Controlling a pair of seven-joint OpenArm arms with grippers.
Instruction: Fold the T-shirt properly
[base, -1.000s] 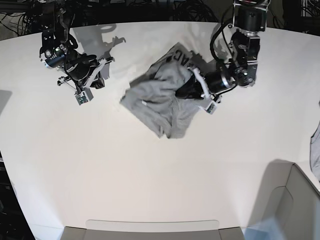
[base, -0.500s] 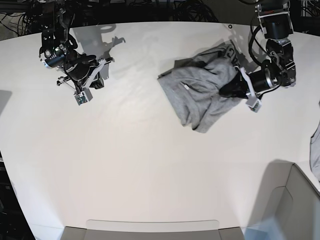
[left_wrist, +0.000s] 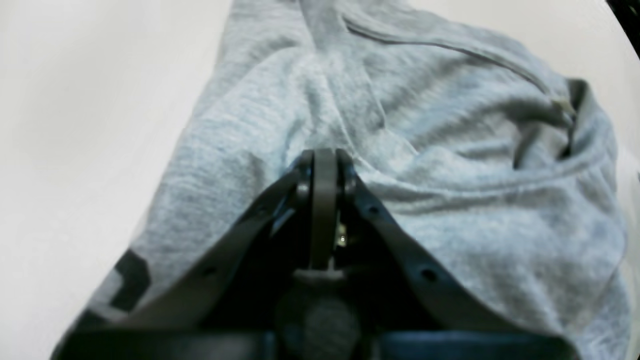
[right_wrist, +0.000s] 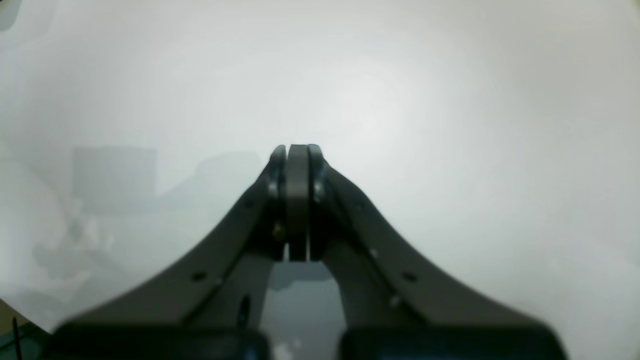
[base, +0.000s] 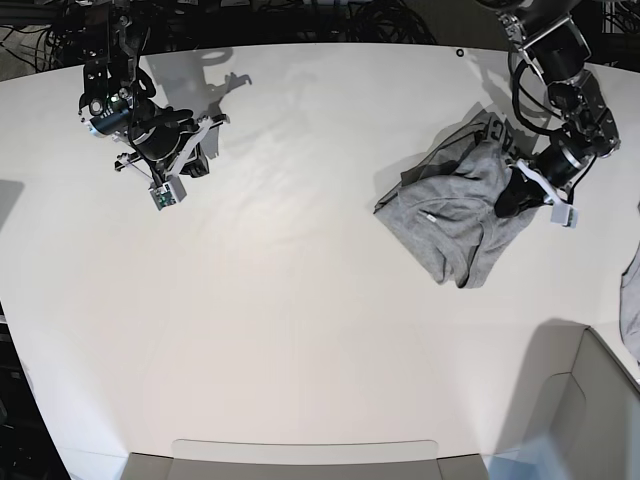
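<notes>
My left gripper (left_wrist: 324, 155) is pinched tight on a fold of the grey garment (base: 455, 215), which shows dark lettering near my jaws, so it may not be the plain T-shirt. It sits crumpled at three o'clock on the white table (base: 300, 330). At ten o'clock my right gripper (right_wrist: 298, 150) is pressed together, holding nothing.

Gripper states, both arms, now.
Left gripper: shut on the grey garment.
Right gripper: shut, holding nothing, above the bare table.
</notes>
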